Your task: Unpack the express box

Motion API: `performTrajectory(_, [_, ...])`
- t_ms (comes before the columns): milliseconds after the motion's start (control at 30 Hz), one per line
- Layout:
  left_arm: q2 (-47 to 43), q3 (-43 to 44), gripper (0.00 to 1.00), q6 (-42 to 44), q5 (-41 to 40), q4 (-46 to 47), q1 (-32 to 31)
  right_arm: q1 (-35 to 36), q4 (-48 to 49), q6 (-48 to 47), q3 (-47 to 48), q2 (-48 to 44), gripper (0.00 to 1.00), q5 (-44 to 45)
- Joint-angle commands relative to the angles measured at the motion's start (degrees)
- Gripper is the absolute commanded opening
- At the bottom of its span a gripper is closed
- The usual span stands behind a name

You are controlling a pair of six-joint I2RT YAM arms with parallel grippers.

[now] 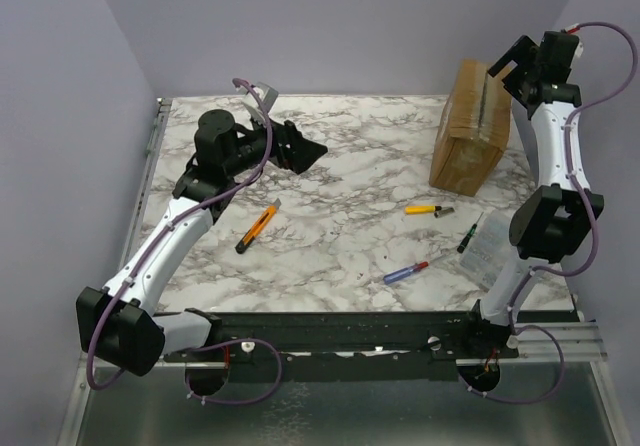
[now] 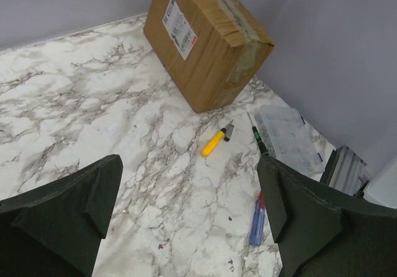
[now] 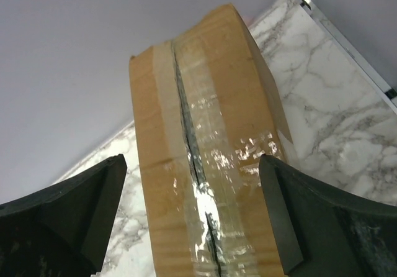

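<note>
The express box (image 1: 472,126) is a brown taped carton standing on edge at the table's far right. It shows with its white label in the left wrist view (image 2: 205,38). In the right wrist view (image 3: 205,165) its taped top seam is slit along the middle. My right gripper (image 1: 505,66) is open just above the box top, touching nothing. My left gripper (image 1: 310,151) is open and empty over the middle of the table, pointing right (image 2: 189,221).
An orange box cutter (image 1: 257,227) lies left of centre. A small yellow cutter (image 1: 428,209), a green screwdriver (image 1: 467,238), a blue screwdriver (image 1: 408,270) and a clear plastic case (image 1: 490,246) lie near the right arm. Walls close in on both sides.
</note>
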Motion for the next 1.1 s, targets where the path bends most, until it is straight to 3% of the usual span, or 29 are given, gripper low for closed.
performTrajectory(0, [1.2,0.4,0.99,4.4,-0.9,-3.1,-2.4,-0.7,-0.7,-0.1,8.4,5.2,1.00,2.3])
performTrajectory(100, [1.5,1.3,0.99,6.7,-3.2,-6.7,-3.9,-1.3,0.9,0.0,10.0,8.0,0.95,2.6])
performTrajectory(333, [0.2,1.2,0.99,8.1,-8.0,-8.9,-5.9,-2.2,2.1,1.8,10.8,12.7,0.94,4.6])
performTrajectory(600, [0.6,0.0,0.99,4.7,-8.1,-6.7,-6.1,-3.3,2.8,2.0,10.7,16.6,0.98,-8.5])
performTrajectory(700, [0.5,-0.6,0.99,4.8,-9.3,-6.4,-6.0,-3.3,3.5,2.3,8.7,16.7,0.88,-15.0])
performTrajectory(767, [0.4,-0.9,0.99,5.0,-10.3,-6.4,-5.8,-3.3,5.6,2.7,6.1,16.3,0.84,-21.3])
performTrajectory(933, [0.3,-0.8,0.99,4.5,-10.1,-6.4,-5.7,-3.2,15.8,8.4,-6.9,12.3,0.85,-35.5])
performTrajectory(1067, [0.7,-0.8,0.99,4.0,-10.2,-6.4,-5.7,-2.0,24.3,11.8,-17.9,7.4,0.89,-40.6])
